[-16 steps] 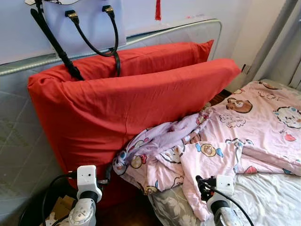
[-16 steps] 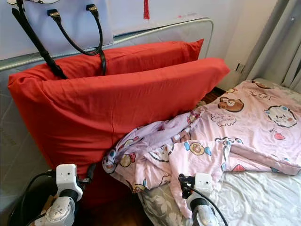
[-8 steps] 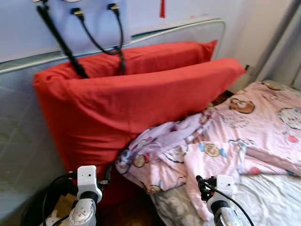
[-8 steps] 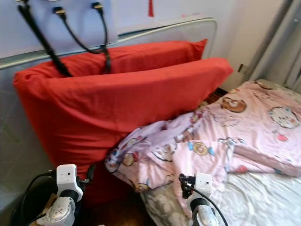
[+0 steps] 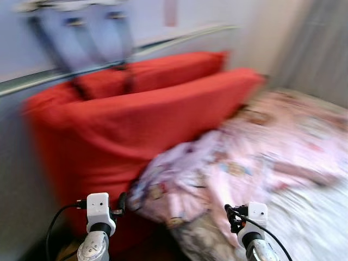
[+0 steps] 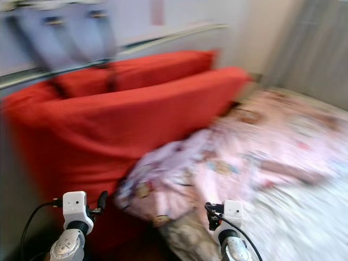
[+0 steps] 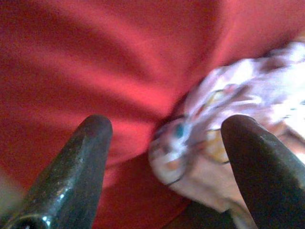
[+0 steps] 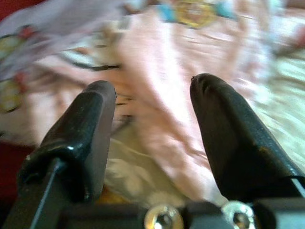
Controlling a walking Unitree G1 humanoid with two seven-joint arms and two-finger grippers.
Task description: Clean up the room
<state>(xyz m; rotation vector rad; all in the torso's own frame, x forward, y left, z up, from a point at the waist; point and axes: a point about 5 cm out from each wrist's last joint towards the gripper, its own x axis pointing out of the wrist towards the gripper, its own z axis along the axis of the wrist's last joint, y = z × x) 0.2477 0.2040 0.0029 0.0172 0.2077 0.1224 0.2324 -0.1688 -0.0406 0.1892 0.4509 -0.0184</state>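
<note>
Bedroom, mid-tidy: a pink cartoon-print quilt [image 5: 255,163] lies rumpled across the bed [image 5: 321,228], its bunched corner pressed against a large folded red pad [image 5: 147,119]. The left gripper [image 7: 164,157] and right gripper [image 8: 152,124] both hang empty w/ fingers spread wide. The quilt looks light, soft and floppy — likely best pinched at a thick fold near the hanging edge.

A folded pad leans against an upright mattress by the wall. A bag [image 5: 81,41] hangs above the pad. Right of the pad, a crumpled quilt [image 5: 255,163] lies on the bed [image 5: 321,228], touching it.
</note>
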